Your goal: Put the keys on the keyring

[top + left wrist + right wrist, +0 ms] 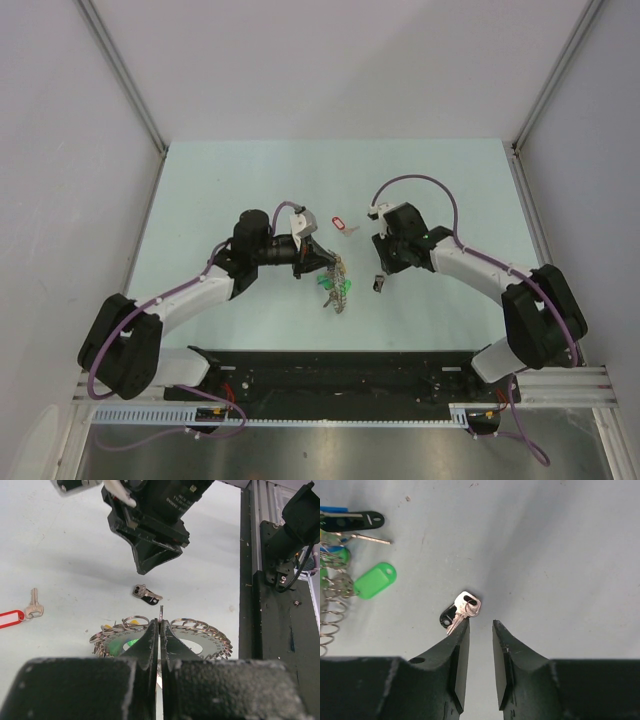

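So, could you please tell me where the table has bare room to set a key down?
The far strip of table beyond the red-tagged key is bare. Crowded between the left gripper and right gripper: keyring, black-tagged key.

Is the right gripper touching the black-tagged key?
Apart. The left wrist view shows a strip of table between the right gripper and the black-tagged key.
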